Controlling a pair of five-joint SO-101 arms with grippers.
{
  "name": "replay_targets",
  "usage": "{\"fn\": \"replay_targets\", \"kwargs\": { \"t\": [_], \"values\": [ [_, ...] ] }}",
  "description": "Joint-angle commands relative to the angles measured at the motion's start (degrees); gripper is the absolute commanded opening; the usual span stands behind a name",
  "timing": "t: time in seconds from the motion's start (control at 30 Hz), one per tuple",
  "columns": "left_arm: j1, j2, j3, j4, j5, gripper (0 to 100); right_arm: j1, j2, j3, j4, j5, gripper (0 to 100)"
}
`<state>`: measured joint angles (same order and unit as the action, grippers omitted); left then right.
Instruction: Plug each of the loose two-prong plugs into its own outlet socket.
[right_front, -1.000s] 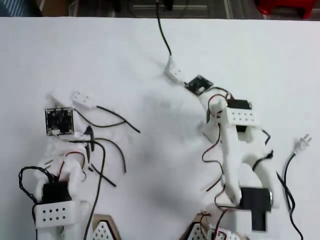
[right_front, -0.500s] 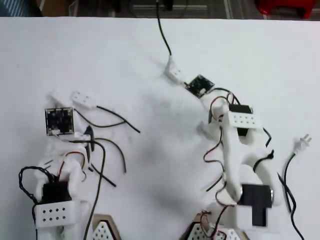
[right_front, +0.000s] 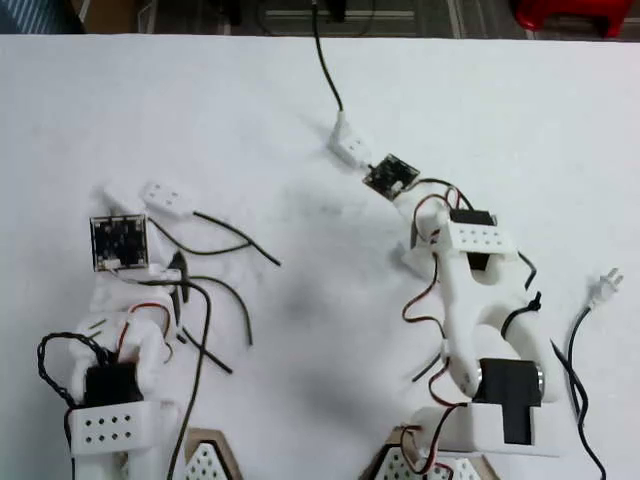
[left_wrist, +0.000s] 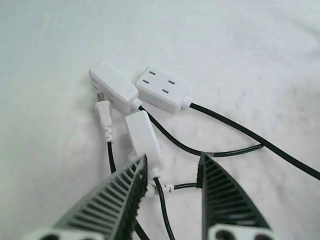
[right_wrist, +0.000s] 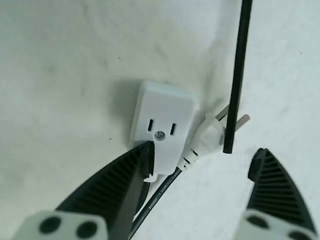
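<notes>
Right wrist view: loose plug just beside outlet socket, prongs out.

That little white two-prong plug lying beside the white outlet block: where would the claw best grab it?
Probably the white two-prong plug by its moulded body, behind its metal prongs, from above, pinched across its sides. It lies flat, and the prongs must stay bare for the white outlet block. A black cable passes by the prongs, so stay near the cord end.

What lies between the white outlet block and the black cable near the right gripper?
A white two-prong plug, unplugged beside the outlet block; the black cable crosses its prongs. Right wrist view.
</notes>
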<state>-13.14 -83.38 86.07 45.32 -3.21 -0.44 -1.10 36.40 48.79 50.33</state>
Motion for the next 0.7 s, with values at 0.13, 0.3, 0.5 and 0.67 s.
{"fn": "replay_targets", "kwargs": {
  "t": [0.13,0.3,0.5,0.67],
  "values": [
    [0.66,-0.75,-0.44,-0.18,-0.62,17,-2.33,0.92,0.09,2.77,-0.09,23.5],
    [0.66,-0.75,-0.44,-0.09,-0.62,17,-7.08,0.92,0.09,9.80,-0.09,26.0],
    [0.57,-0.75,-0.44,0.09,-0.62,17,-10.42,1.01,-0.09,10.95,-3.43,25.9],
    [0.48,-0.75,-0.44,0.09,-0.62,17,-10.59,1.01,-0.09,11.21,-3.43,25.2]
  ]
}}
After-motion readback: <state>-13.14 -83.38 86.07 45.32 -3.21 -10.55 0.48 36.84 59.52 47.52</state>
